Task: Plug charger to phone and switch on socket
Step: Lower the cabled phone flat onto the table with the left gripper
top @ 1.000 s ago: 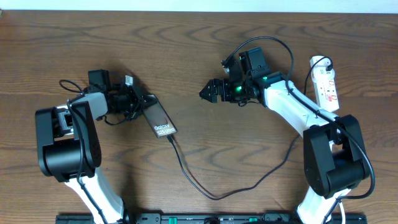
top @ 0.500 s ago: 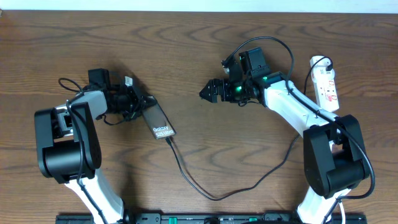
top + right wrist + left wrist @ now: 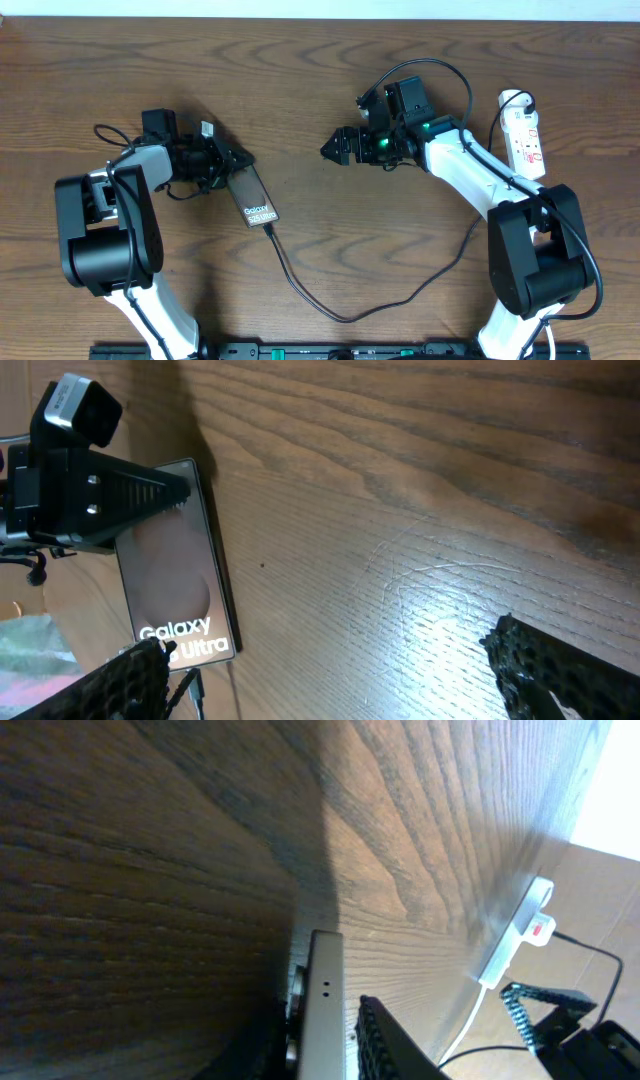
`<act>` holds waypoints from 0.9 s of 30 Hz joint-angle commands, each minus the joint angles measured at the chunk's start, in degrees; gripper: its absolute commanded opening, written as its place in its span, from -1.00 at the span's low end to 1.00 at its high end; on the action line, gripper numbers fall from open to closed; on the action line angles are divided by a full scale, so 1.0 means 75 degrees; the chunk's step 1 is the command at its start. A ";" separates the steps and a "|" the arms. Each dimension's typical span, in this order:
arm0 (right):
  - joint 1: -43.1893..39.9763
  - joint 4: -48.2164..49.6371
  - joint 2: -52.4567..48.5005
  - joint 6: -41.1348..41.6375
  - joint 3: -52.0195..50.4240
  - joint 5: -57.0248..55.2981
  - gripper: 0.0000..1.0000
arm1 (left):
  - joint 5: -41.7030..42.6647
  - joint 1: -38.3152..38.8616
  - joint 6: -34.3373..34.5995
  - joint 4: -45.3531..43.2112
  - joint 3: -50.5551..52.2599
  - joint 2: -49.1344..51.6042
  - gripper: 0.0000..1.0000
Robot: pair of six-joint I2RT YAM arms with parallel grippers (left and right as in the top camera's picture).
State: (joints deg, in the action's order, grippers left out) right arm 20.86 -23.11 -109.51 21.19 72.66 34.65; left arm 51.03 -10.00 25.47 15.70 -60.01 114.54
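The phone [image 3: 252, 197] lies on the table, "Galaxy" lettering at its near end. My left gripper [image 3: 228, 163] is opening around its far end; in the left wrist view the phone's thin edge [image 3: 325, 1010] sits between the fingers [image 3: 325, 1055]. The charger [image 3: 345, 316] loops across the table, and its plug tip [image 3: 193, 690] meets the phone's [image 3: 175, 560] near end. My right gripper [image 3: 335, 148] is open and empty, to the right of the phone, fingers spread wide [image 3: 340, 680]. The socket [image 3: 522, 135] lies at the far right and also shows in the left wrist view [image 3: 520, 935].
The wooden table [image 3: 360, 250] carries only these things. Thick black robot-arm cables [image 3: 440, 70] arc above the right arm. The left arm's base [image 3: 230, 353] and the right arm's base [image 3: 540, 250] stand near the front edge.
The phone's near end has swung slightly left and toward the front in my left gripper, dragging the cable with it. The right arm has not moved.
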 commanded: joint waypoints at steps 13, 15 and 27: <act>0.0032 -0.0038 0.0015 -0.0149 0.0035 -0.0029 0.98 | -0.2358 -0.0020 -0.0026 0.1209 0.0093 0.0160 -0.07; 0.0032 -0.0035 0.0015 -0.0149 0.0035 -0.0032 0.98 | -0.2608 -0.0020 -0.0026 0.1411 0.0093 0.0160 -0.07; 0.0032 -0.0047 0.0015 -0.0149 0.0035 -0.0026 0.98 | -0.3162 -0.0020 -0.0038 0.2020 0.0093 0.0160 0.07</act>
State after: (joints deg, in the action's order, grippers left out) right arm 20.86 -23.31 -109.51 21.19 72.66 34.65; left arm 42.22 -9.85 25.45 28.97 -62.74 111.42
